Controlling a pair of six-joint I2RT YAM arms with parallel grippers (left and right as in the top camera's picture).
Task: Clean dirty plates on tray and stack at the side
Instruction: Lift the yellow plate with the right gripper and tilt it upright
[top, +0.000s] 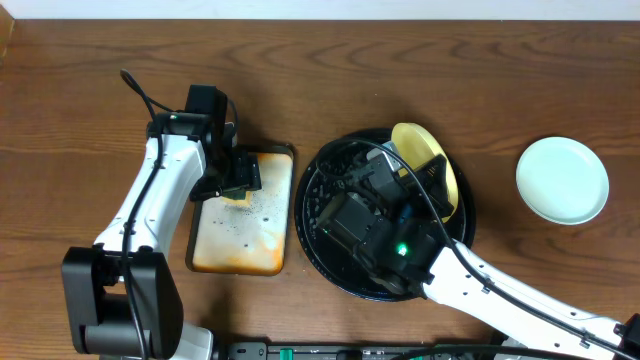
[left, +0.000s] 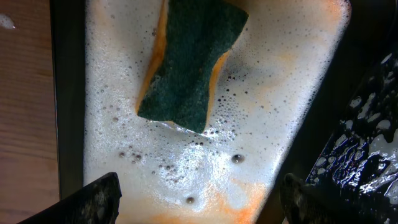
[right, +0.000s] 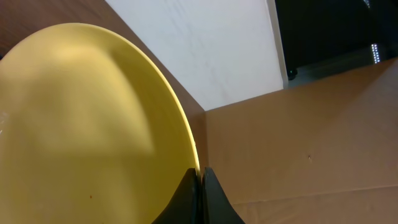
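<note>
Right wrist view has the right gripper (right: 200, 191) clamped on the rim of the yellow plate (right: 87, 124), jaws pinched with the edge between them. Overhead, that plate stands tilted up on edge over the far side of the black tray (top: 308, 225), not lying flat. My guess is it's held like that so a face is open for scrubbing and drips fall back into the tray.

The left gripper (left: 202, 198) is released, fingers spread wide and holding nothing. It hangs over the sponge (left: 189, 62), which lies flat in the foamy water of the rectangular tray (left: 280, 87) just beside the black one. Looks lined up to grab it, so soaping comes next I'd say.

One mint plate (top: 562, 180) sits on the table (top: 80, 80) well off to the right, probably the start of the stack. Can't spot a third plate; the arm hides much of the tray.
</note>
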